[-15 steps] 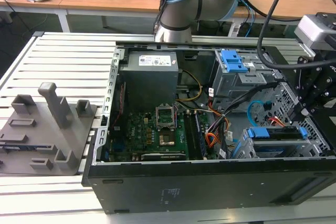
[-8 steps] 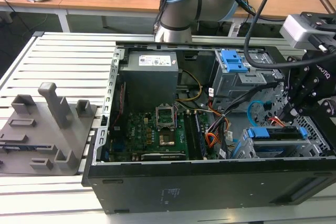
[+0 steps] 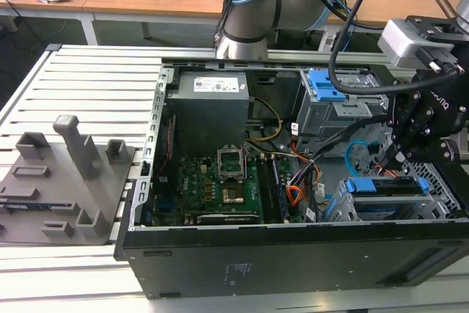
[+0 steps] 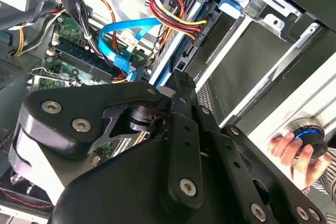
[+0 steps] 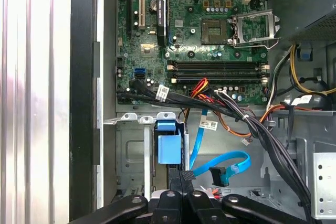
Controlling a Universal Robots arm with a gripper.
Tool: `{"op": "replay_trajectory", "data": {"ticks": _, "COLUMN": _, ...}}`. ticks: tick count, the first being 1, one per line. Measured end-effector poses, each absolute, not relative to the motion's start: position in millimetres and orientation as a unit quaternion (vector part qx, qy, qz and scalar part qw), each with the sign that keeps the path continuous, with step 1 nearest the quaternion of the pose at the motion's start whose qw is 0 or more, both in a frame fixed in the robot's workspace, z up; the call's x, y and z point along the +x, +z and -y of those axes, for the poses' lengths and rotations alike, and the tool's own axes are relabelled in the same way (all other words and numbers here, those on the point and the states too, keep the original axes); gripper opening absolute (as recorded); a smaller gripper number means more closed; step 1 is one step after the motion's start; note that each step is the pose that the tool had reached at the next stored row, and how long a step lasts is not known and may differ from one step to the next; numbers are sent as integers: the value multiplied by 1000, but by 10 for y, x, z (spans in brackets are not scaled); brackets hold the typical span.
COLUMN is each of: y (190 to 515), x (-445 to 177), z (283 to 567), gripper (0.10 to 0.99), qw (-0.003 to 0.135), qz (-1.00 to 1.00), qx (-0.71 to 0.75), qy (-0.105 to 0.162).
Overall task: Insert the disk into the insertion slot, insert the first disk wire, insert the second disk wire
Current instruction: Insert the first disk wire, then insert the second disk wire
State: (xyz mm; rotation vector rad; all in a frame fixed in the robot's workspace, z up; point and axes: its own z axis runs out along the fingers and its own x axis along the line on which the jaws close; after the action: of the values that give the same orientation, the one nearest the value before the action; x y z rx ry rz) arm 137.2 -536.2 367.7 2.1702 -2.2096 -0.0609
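The disk point(image 3: 381, 188), in its bright blue carrier point(image 5: 169, 149), sits inside the grey perforated insertion slot point(image 3: 338, 207) at the case's front corner on the exterior view's right. A red, yellow and black wire bundle point(image 4: 172, 15) ends in a black plug point(image 4: 202, 31) at the disk's edge. The second disk wire point(image 5: 223, 162), a flat light-blue cable point(image 4: 124, 34), loops loose beside the slot; its dark end connector point(image 5: 218, 176) lies free. My gripper point(image 5: 181, 174) hangs just above the disk's end with its fingers point(image 4: 181, 80) shut together, nothing visible between them. It stands close to the light-blue cable point(image 3: 356, 153).
The taller grey cage with a blue latch point(image 3: 323, 84) stands behind the slot. The motherboard point(image 3: 220, 181), the power supply point(image 3: 209, 104) and black cable bundles point(image 5: 262, 129) crowd the case. A grey fixture block point(image 3: 62, 177) lies on the slatted table. A hand point(image 4: 291, 148) rests on a knob.
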Motion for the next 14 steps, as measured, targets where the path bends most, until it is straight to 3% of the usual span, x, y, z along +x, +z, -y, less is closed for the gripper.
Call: {"op": "replay_trajectory", "data": {"ticks": 14, "y": 3677, "x": 1369, "z": 5362, "gripper": 106, "qw": 22, "qz": 713, "qx": 700, "qy": -20}}
